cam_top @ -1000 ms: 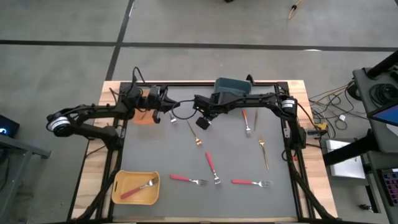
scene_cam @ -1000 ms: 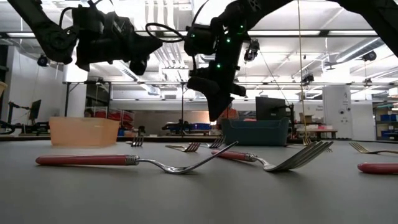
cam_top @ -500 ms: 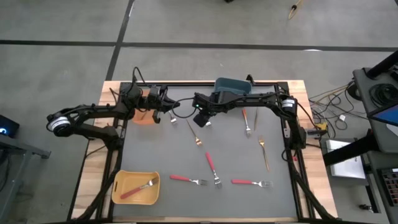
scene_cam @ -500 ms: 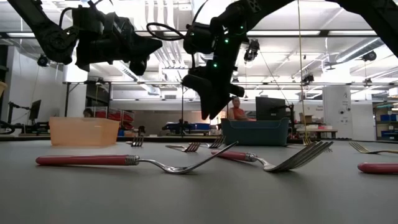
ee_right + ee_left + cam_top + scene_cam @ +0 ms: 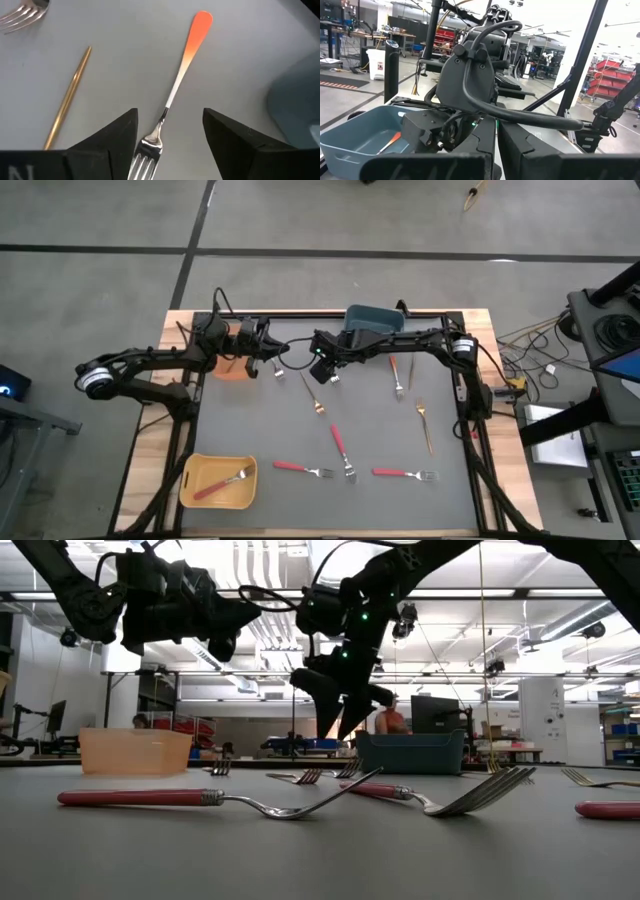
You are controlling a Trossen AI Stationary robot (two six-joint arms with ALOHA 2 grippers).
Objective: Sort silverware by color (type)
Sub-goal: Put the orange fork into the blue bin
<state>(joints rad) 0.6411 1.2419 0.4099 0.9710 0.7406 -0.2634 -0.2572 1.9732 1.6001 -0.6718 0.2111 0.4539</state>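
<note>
An orange-handled fork (image 5: 182, 70) lies flat on the grey mat, its tine end between the fingers of my right gripper (image 5: 170, 137). That gripper is open and hangs above the mat at the far middle (image 5: 322, 368), its fingers clear of the fork. A thin gold fork (image 5: 67, 100) lies beside it (image 5: 313, 395). My left gripper (image 5: 266, 352) waits, shut and empty, in the air next to the orange bin (image 5: 232, 365). Red-handled forks (image 5: 340, 446) lie nearer the front edge.
The blue-grey bin (image 5: 373, 318) stands at the far edge with an orange-handled fork in it (image 5: 390, 142). The yellow bin (image 5: 218, 482) at the near left holds a red-handled fork. Another orange-handled fork (image 5: 397, 375) and another gold fork (image 5: 424, 425) lie at the right.
My right gripper has opened: its fingers were together a second ago and now stand wide apart. It has also rolled a little and tipped further down over the orange-handled fork. The forks have stayed where they were.
</note>
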